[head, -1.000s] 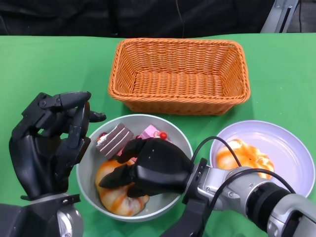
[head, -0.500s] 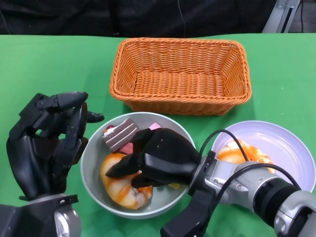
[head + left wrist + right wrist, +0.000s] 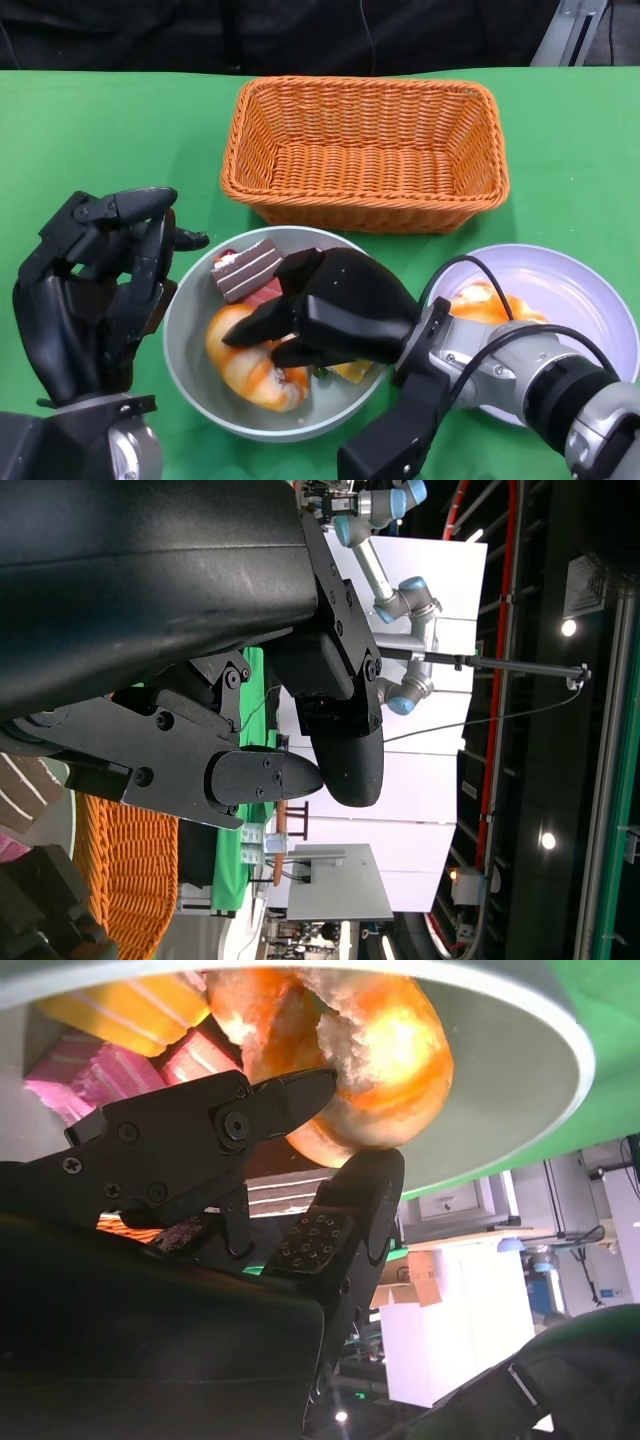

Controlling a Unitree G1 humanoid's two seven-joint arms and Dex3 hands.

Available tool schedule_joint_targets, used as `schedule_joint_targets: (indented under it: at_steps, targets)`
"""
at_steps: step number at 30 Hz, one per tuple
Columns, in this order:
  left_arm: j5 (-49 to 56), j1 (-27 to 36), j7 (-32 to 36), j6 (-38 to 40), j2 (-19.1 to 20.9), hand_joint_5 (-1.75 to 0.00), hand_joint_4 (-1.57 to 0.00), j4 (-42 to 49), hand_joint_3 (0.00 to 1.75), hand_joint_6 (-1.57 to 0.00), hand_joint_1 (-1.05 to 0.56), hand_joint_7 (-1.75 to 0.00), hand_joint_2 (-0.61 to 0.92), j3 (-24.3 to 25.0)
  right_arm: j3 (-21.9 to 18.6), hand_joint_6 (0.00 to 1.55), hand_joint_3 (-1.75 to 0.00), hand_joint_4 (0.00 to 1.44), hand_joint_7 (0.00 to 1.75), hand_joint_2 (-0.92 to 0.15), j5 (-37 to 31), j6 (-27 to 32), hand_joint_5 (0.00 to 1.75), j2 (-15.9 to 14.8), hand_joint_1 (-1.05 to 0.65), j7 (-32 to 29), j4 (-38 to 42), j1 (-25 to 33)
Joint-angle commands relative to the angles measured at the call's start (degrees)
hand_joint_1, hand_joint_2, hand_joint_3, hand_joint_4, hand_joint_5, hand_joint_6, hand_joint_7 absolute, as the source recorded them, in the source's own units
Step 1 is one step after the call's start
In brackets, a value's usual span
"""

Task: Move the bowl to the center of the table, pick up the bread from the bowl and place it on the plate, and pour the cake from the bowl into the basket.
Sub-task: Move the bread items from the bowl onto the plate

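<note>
1. The grey bowl [image 3: 190, 350] sat on the green table [image 3: 100, 130], near the front edge and just in front of the basket.
2. Inside the bowl lay a glazed orange bread [image 3: 245, 365], with a chocolate-layered cake [image 3: 245, 270] resting against the far rim, a pink cake piece partly hidden beside it, and a yellow piece [image 3: 350, 370] under the right hand.
3. The right hand [image 3: 330, 315] reached into the bowl from the right, its fingers [image 3: 262, 325] lying over the bread. In the right wrist view the fingers [image 3: 260, 1110] and thumb sat on either side of the bread [image 3: 380, 1060], touching it, though a firm grasp could not be confirmed; the bread rested on the bowl's floor.
4. The orange wicker basket [image 3: 365, 150] stood at the far middle of the table with nothing visible inside it.
5. The pale lilac plate [image 3: 580, 300] lay to the right of the bowl and held another glazed bun [image 3: 490, 305], partly covered by the right forearm.
6. The left hand [image 3: 95, 290] stood upright just left of the bowl, fingers curled in loosely and holding nothing, one fingertip near the bowl's rim.
</note>
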Motion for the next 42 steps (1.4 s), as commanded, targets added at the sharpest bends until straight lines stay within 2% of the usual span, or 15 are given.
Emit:
schedule_joint_targets:
  at_steps: [1,9,11,15,22,24,26,35,40,42]
  targets:
    - [0.3,-0.5,-0.1,-1.1,0.7,-1.20,-0.83,0.6,0.36,-0.99,-0.16,-0.65,0.92,0.6,-1.4,0.74,0.00,0.65,1.01,-0.91,1.2,-0.7,1.59,-0.8,-0.18,-1.6,0.3,0.1]
    - [1.8,-0.7,0.5,-1.7,0.5,-1.20,-0.84,0.9,0.38,-1.00,-0.16,-0.65,0.92,1.4,-2.7,0.73,-0.01,0.67,1.03,-0.91,1.1,-1.6,1.57,-1.7,-0.16,-2.8,0.2,0.4]
    - [2.0,-0.8,0.7,-1.8,0.6,-1.20,-0.84,1.1,0.38,-1.00,-0.16,-0.66,0.92,1.6,-2.7,0.78,-0.02,0.72,0.88,-0.92,1.1,-1.7,1.44,-2.0,-0.18,-3.2,0.3,0.4]
    - [2.0,-0.9,0.6,-1.8,0.6,-1.20,-0.84,1.3,0.40,-1.00,-0.16,-0.66,0.92,1.9,-2.8,0.93,0.00,0.77,0.56,-0.90,1.1,-1.9,1.30,-2.5,-0.19,-4.0,0.3,0.2]
    - [1.8,-1.1,0.4,-2.0,0.8,-1.19,-0.85,2.0,0.39,-1.00,-0.15,-0.67,0.92,2.4,-3.1,0.99,0.00,0.81,0.38,-0.89,1.3,-2.4,1.15,-3.5,-0.21,-3.9,0.1,0.0]
    - [1.8,-1.1,0.2,-2.2,0.9,-1.18,-0.86,2.3,0.38,-1.00,-0.16,-0.67,0.92,2.5,-3.3,1.01,0.00,0.81,0.35,-0.90,1.6,-2.7,1.17,-3.7,-0.21,-3.9,0.0,0.0]
    - [1.9,-1.1,0.1,-2.5,1.0,-1.18,-0.86,2.5,0.38,-1.00,-0.16,-0.67,0.92,2.6,-3.7,1.03,0.00,0.77,0.33,-0.90,1.7,-2.7,1.27,-3.8,-0.22,-4.1,-0.3,0.1]
    - [1.1,-1.3,-0.1,-2.3,1.5,-1.17,-0.87,2.8,0.35,-1.01,-0.16,-0.65,0.92,3.0,-6.3,1.07,0.00,0.84,0.26,-0.89,4.1,-5.7,1.12,-5.2,-0.19,-3.3,-0.5,0.5]
    - [1.0,-1.5,-0.1,-2.7,1.6,-1.16,-0.87,3.3,0.35,-1.01,-0.16,-0.64,0.92,3.3,-8.4,1.06,0.00,0.83,0.26,-0.89,6.6,-8.0,1.11,-5.4,-0.18,-2.0,-0.6,1.0]
    - [1.1,-1.6,0.0,-2.6,1.6,-1.16,-0.87,3.3,0.35,-1.01,-0.17,-0.64,0.92,3.3,-8.9,1.07,0.00,0.82,0.27,-0.91,7.0,-8.2,1.17,-5.5,-0.15,-1.8,-0.8,1.1]
